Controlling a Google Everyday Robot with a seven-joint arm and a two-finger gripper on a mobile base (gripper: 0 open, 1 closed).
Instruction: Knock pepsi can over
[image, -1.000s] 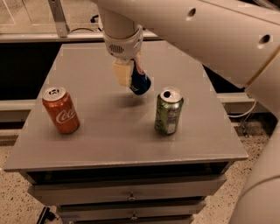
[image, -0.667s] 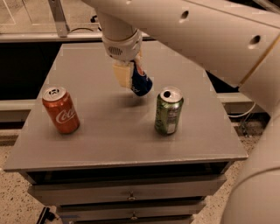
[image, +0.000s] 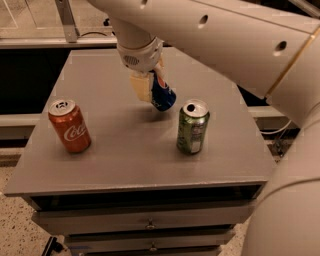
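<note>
Contact between gripper (image: 149, 91) and pepsi can (image: 165, 96), toward the far middle of the table (image: 125, 165); hangs there from the big white arm (image: 225, 40) that reaches in from the far right, and touches the can's left flank. Cannot tell whether the jaws clamp the can or merely press against it; hides the can's upper part from view.

Leans well off upright, base swung toward the near right, top tucked up under the wrist; not yet flat on the table, dark shadow just beneath.

Against a second ago, hardly any change: same tilt, same spot, wrist perhaps a touch nearer; no further tipping, no rolling. Reads as a knock half made and paused; probably counts as undone until the can lies on its side.

Likely calls for a further push toward the near right, or a letting-go if held, so that the tilt carries through.

Worth watching: green can (image: 192, 127) upright near the pepsi can, to its near right, in the probable line of fall or roll; could get struck. Coca-Cola can (image: 70, 126) upright at the near left, well apart, out of harm's way.
</note>
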